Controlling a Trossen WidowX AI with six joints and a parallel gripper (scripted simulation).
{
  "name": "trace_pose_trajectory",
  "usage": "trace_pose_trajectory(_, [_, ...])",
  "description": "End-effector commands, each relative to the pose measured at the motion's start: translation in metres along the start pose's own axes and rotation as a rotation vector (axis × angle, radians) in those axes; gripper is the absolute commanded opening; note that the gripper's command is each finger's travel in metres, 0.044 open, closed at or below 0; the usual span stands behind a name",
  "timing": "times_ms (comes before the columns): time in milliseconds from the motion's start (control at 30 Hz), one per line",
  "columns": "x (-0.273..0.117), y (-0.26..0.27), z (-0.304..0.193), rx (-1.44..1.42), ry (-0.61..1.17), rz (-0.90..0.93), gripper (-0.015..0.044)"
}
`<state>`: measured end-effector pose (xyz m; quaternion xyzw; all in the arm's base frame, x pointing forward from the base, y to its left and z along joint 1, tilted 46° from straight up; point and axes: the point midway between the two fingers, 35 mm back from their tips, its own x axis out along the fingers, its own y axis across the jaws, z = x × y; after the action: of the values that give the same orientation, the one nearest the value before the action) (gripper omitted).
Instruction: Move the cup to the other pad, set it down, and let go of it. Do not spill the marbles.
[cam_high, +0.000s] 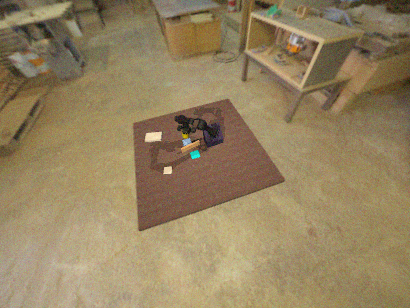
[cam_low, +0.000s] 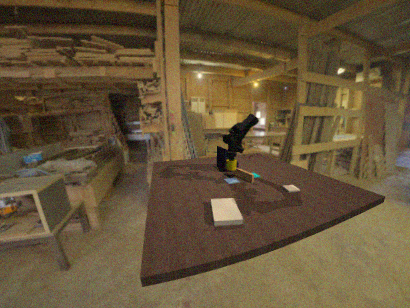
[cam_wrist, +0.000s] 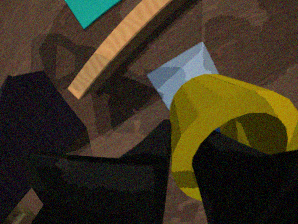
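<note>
Tool (cam_wrist: 193, 183) clamped on yellow cup (cam_wrist: 220, 119), blue pad (cam_wrist: 182, 72) beneath, no legible writing

This is a woodworking shop or timber barn. Heavy wooden posts (cam_low: 171, 80) and roof beams (cam_low: 235, 47) frame the room, and sawn boards (cam_low: 75, 52) lie stacked on racks high along the left wall. More planks (cam_low: 320, 120) lean against the framing on the right. A plywood cabinet on legs (cam_high: 300, 47) holds small tools on its open shelf, and a wooden crate (cam_high: 192, 30) stands nearby. The floor (cam_high: 75, 225) is dusty, worn concrete. Bare lamps (cam_low: 200, 75) glow at the far end.
</note>
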<state>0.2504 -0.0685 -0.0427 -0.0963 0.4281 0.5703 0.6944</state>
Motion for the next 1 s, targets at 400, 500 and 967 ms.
trace_pose_trajectory(400, [-0.001, 0.013, 0.017, -0.003, 0.002, 0.0, 0.0])
trace_pose_trajectory(500, [-0.001, 0.016, 0.022, -0.003, 0.002, 0.0, 0.0])
trace_pose_trajectory(967, [-0.003, 0.033, 0.044, -0.005, 0.002, 0.0, 0.0])
